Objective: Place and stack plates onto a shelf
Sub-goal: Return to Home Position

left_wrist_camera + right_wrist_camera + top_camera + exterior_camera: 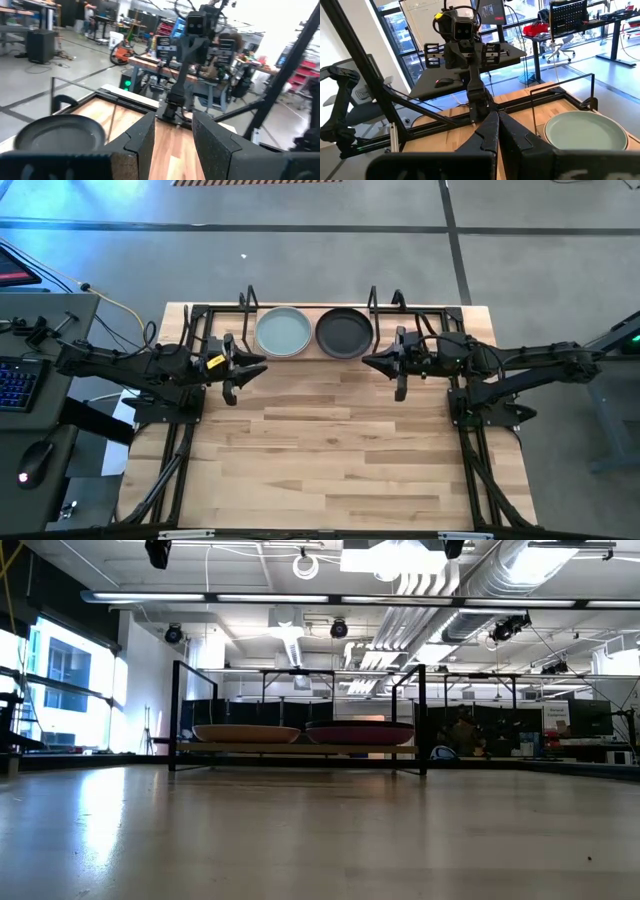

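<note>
A light wooden surface [330, 450] of pale planks carries everything. Two dark robot arms reach in over its far half, one from each side, and their hands face each other well apart, above the planks.

The left hand [250, 367] has its two dark fingers [142, 142] parted, with a clear gap between them, and grips nothing. The right hand [372, 362] has its fingers [487, 132] pressed almost together, also with nothing between them. Neither hand touches a plate.

Just beyond the hands, along the far edge of the surface, stands one light wooden rectangular shelf in a thin black wire frame [300, 749] with upright loops. There are four plates in all, and they sit on it in two stacks of two, side by side and close together.

In the stack nearer the left arm, a pale blue-green round matte plate [282, 332] lies on top of a pink round matte plate [245, 733]. In the stack nearer the right arm, a black round matte plate [345, 332] lies on top of a purple round matte plate [360, 732]. From above only the two top plates show. The level view shows the two lower plates edge-on.
</note>
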Robot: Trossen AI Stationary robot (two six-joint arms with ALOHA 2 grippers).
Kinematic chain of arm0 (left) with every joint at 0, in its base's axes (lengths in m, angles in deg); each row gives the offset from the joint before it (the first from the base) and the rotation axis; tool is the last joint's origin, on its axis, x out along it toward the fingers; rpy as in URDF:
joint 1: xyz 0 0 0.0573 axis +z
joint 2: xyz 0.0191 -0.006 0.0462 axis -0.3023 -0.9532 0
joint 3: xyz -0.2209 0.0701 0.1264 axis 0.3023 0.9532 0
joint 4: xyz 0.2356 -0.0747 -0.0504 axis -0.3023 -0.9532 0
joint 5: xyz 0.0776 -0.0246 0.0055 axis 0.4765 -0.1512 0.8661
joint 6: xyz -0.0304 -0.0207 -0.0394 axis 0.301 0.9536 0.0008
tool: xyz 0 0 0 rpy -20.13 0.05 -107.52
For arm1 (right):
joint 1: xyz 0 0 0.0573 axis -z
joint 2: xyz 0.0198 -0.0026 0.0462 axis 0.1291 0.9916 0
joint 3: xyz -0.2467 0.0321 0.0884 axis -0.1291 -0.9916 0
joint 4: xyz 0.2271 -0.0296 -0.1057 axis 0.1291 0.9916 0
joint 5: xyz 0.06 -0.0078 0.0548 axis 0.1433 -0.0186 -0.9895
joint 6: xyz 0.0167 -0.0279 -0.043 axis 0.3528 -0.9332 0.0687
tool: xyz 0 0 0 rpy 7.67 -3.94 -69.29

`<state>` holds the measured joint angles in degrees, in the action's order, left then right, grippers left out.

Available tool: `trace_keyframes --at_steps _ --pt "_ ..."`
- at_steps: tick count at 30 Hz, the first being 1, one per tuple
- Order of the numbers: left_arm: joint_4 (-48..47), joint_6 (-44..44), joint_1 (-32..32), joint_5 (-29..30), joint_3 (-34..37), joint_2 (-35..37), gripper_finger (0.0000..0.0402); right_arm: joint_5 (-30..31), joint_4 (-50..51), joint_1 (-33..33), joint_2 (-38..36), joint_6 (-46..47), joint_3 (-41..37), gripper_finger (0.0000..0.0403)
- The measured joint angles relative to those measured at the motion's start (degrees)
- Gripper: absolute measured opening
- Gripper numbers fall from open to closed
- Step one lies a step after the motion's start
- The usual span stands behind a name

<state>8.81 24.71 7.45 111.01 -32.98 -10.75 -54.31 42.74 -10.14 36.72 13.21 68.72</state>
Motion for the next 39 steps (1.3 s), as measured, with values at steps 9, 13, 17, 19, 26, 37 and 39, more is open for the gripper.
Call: trace_keyframes --at_steps 9,13,17,19,26,37,39 --pt "0.0 -3.2 0.0 -4.4 0.0 1.0 0.0122 0.0 0.0 0.0 0.0 1.4 0.0 0.0" --pt "-1.0 -4.5 1.0 -4.5 0.0 4.2 0.0122 0.0 0.0 0.0 0.0 1.4 0.0 0.0" --pt "-3.6 -4.5 2.9 -4.5 0.0 8.6 0.0122 0.0 0.0 0.0 0.0 1.4 0.0 0.0" --pt "-4.6 -4.5 3.9 -5.3 0.0 10.4 0.0122 0.0 0.0 0.0 0.0 1.4 0.0 0.0" --pt "-9.8 -4.6 8.3 -8.7 0.0 14.4 0.0122 0.0 0.0 0.0 0.0 1.4 0.0 0.0" --pt "-5.2 -4.4 9.8 -8.5 4.6 20.4 0.0117 0.0 0.0 0.0 0.0 1.4 0.0 0.0" --pt "-3.6 -3.5 9.8 -8.5 7.3 23.0 0.0106 0.0 0.1 0.0 0.0 1.4 0.0 0.0"
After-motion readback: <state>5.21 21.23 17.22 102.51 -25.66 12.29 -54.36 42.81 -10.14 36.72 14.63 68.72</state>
